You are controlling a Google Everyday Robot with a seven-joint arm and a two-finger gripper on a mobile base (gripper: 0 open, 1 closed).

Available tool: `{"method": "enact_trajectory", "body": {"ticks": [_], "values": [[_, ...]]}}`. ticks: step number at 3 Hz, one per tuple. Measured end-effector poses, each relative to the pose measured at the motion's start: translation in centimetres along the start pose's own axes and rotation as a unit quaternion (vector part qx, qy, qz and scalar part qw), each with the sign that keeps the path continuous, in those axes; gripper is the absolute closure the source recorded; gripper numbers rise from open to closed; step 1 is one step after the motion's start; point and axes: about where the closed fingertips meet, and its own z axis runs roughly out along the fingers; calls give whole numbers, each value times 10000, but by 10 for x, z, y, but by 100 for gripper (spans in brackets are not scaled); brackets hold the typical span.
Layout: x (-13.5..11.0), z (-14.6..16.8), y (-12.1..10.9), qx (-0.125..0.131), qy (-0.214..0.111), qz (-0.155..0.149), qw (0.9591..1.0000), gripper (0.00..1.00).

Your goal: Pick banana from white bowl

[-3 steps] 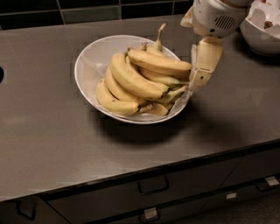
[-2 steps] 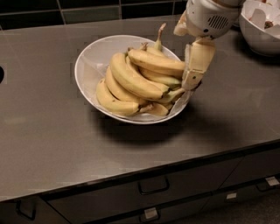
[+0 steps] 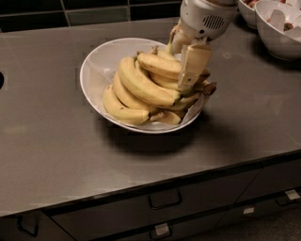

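The wide white bowl [image 3: 101, 63] stands on the dark counter, heaped with several yellow bananas. A slimmer, straighter banana [image 3: 157, 65] lies on top of the heap, its right end under my gripper. Fatter curved bananas [image 3: 141, 84] lie below and left of it. My gripper [image 3: 184, 70] reaches down from the upper right into the bowl's right side, at the right ends of the top bananas. Its white wrist housing [image 3: 207, 16] hangs over the bowl's far right rim. The banana ends under it are partly hidden.
Two deeper white bowls [image 3: 282, 33] holding items stand at the counter's back right corner. A dark tiled wall [image 3: 94, 12] runs behind. The counter's front edge, with drawers [image 3: 164, 200] below it, runs along the bottom. A dark opening [image 3: 1, 80] shows at the left edge.
My gripper has moved left, from beside the bowl's right rim to over the right ends of the top bananas. The bananas and bowl have not moved.
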Motion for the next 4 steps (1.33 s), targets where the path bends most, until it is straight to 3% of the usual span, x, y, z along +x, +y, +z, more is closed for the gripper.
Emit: {"method": "enact_trajectory", "body": {"ticks": [2,4], "values": [[-21,-2,-8,-32,108,-125,9999,37],[-20,2,-9,-138,176,25,9997,41]]}}
